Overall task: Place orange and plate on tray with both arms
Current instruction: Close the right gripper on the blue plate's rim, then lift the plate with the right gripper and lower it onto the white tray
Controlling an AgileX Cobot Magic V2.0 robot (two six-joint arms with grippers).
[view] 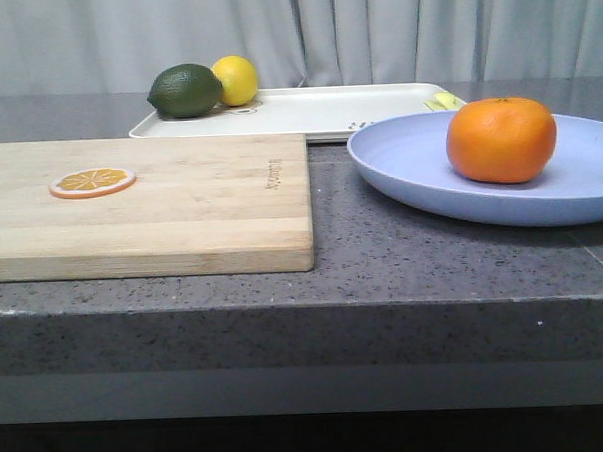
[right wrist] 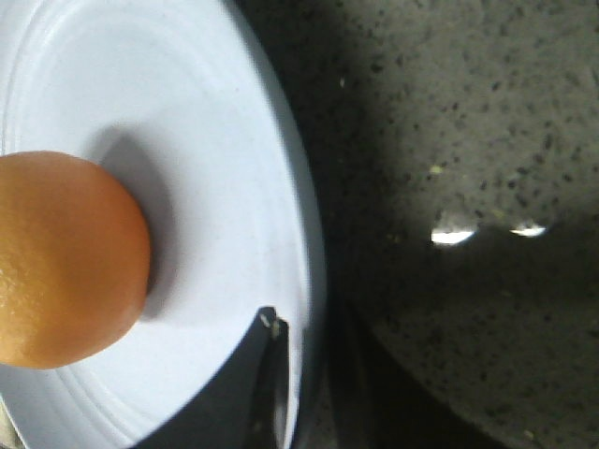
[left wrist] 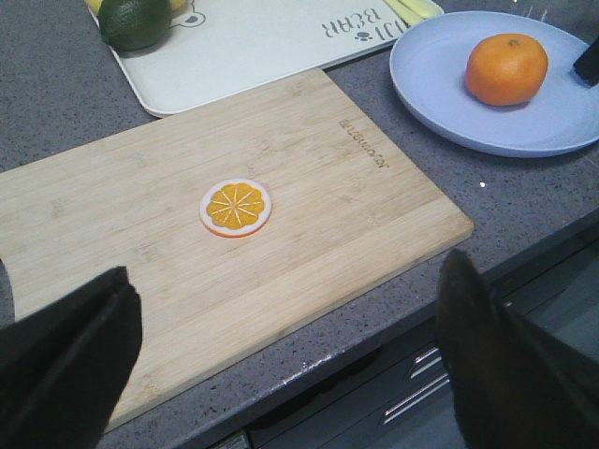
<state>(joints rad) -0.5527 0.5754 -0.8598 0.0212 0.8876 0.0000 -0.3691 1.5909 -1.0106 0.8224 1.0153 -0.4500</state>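
Your desk point(view: 413, 246) is speckled grey stone, with a grey curtain point(view: 393, 27) behind. The orange point(view: 501, 139) sits upright on the plate point(view: 409, 161), just beside your right pincer point(right wrist: 304, 374), whose fingers straddle the rim; how tightly, you cannot tell. Your left pincer point(left wrist: 290, 365) gapes wide, empty, over the board point(left wrist: 309, 234).

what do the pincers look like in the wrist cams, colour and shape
The left pincer shows two broad black matte fingers, blunt and tapering towards their tips. Of the right pincer two dark fingers show, thin and wedge-shaped, one with a paler edge at its tip. No cables, markings or arm links show in any view.
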